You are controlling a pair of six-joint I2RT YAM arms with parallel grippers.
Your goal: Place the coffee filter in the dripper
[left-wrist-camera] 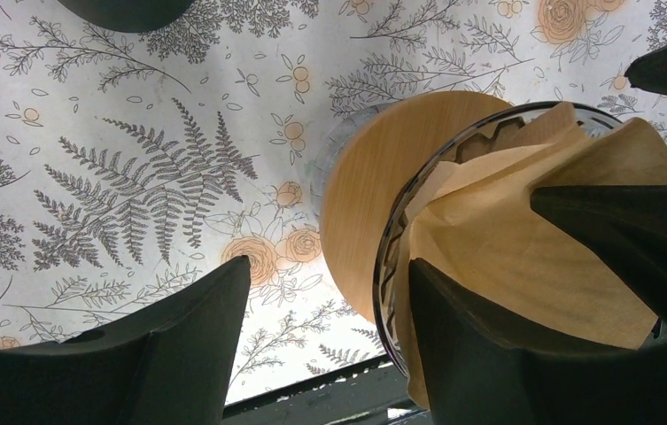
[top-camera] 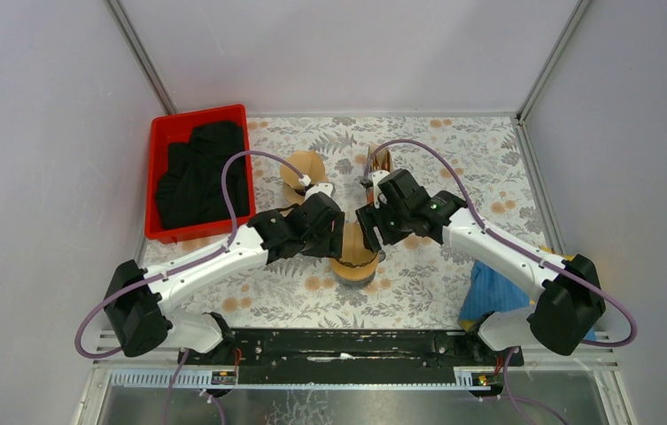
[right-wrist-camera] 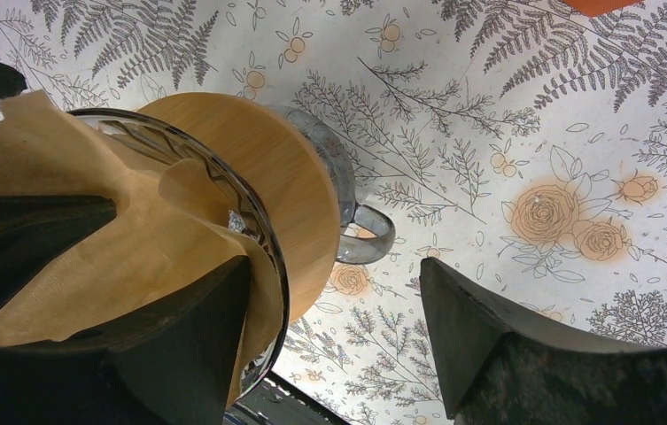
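Left wrist view is showing the coffee filter (left-wrist-camera: 524,257) lying inside the dripper (left-wrist-camera: 356,204) on the desk (left-wrist-camera: 135,133); right wrist view is adding its handle (right-wrist-camera: 369,239). Left hand (left-wrist-camera: 328,266) and right hand (right-wrist-camera: 334,266) are standing open, straddling the rim.

Tabletop (top-camera: 453,150): covered by a white cloth printed with grey ferns and orange roses; walled on the left, far and right sides.
Far left: a red bin (top-camera: 159,142) sits on the cloth, its long side along the left wall.
Centre: the dripper (top-camera: 354,263), glass with a wooden collar, stands upright on the cloth.
Far centre: a tan cone-shaped item (top-camera: 303,168) lies beyond the dripper, apart from it.
Beside it, to the right: a small brown item (top-camera: 381,161), partly hidden.
Near right: a blue cloth (top-camera: 489,288) lies at the edge.
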